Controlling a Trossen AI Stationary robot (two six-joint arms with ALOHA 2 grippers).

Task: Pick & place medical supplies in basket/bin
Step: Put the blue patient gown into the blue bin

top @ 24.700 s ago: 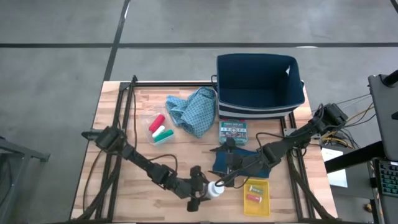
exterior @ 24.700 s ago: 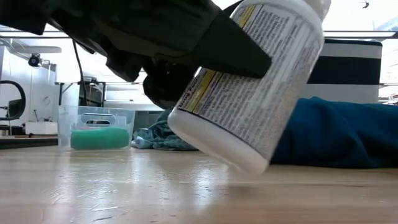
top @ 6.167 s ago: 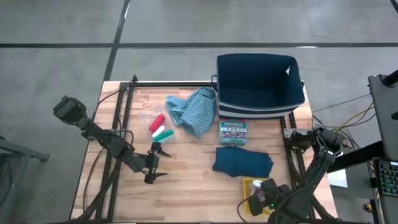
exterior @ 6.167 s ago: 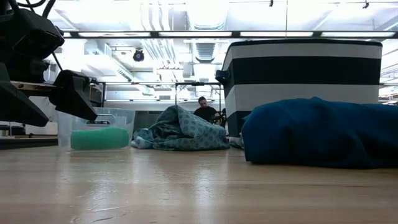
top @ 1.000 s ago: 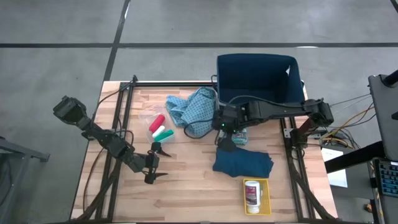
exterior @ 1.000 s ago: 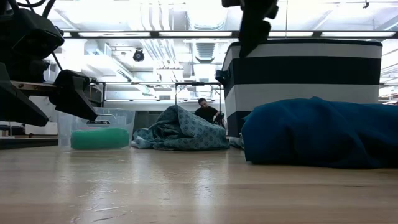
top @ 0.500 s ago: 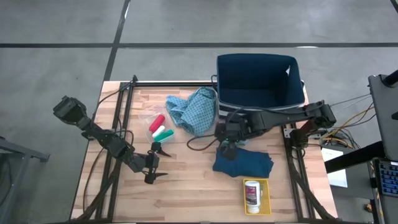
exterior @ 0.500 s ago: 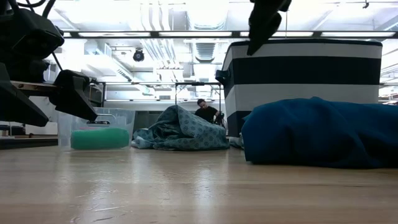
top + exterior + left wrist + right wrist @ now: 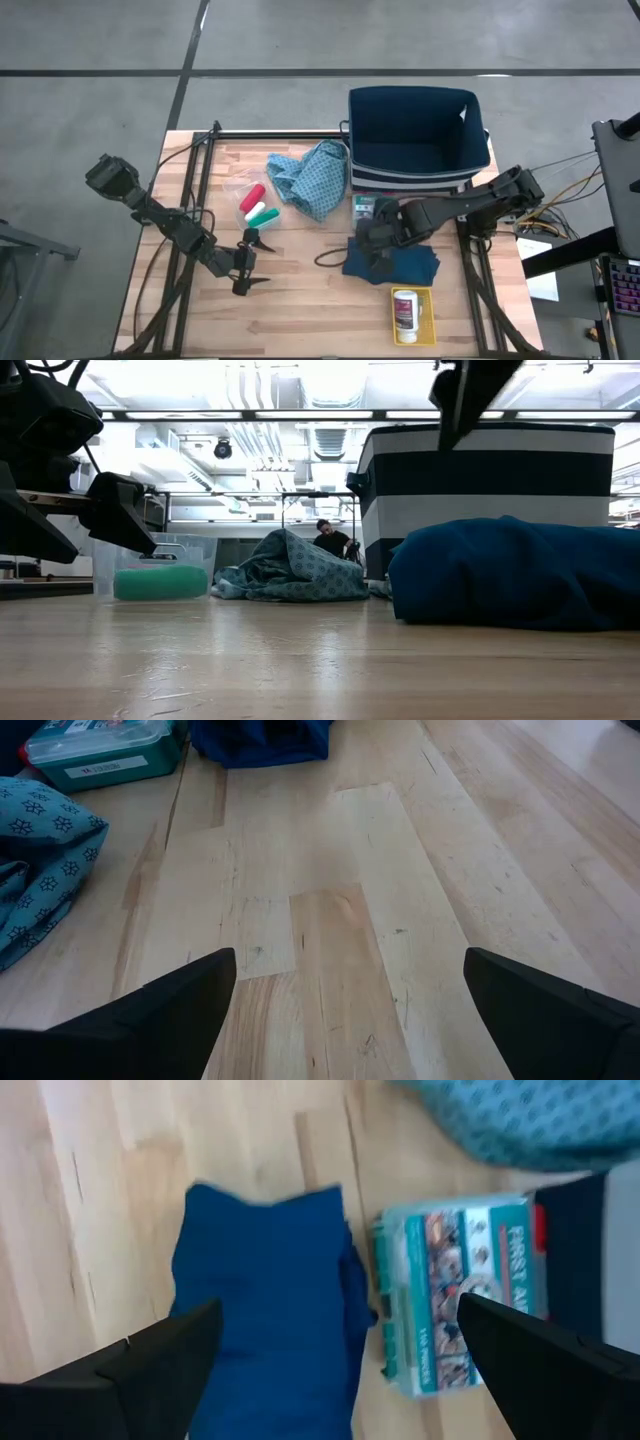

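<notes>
Now, right gripper (image 9: 372,247): jaws apart, hovering directly over dark teal folded cloth (image 9: 400,263), just right of table's middle.
Left gripper (image 9: 250,262): parked wide apart, farther off.

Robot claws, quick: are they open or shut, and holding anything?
Left gripper: open, empty, hanging over bare wood.
Right gripper: open, empty, above the dark teal folded cloth.

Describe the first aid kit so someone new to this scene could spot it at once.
Start at the navy basket at the table's far edge. Right in front of it lies the first aid kit, a flat teal case with a printed label, unlike the soft dark teal folded cloth beside it.
</notes>
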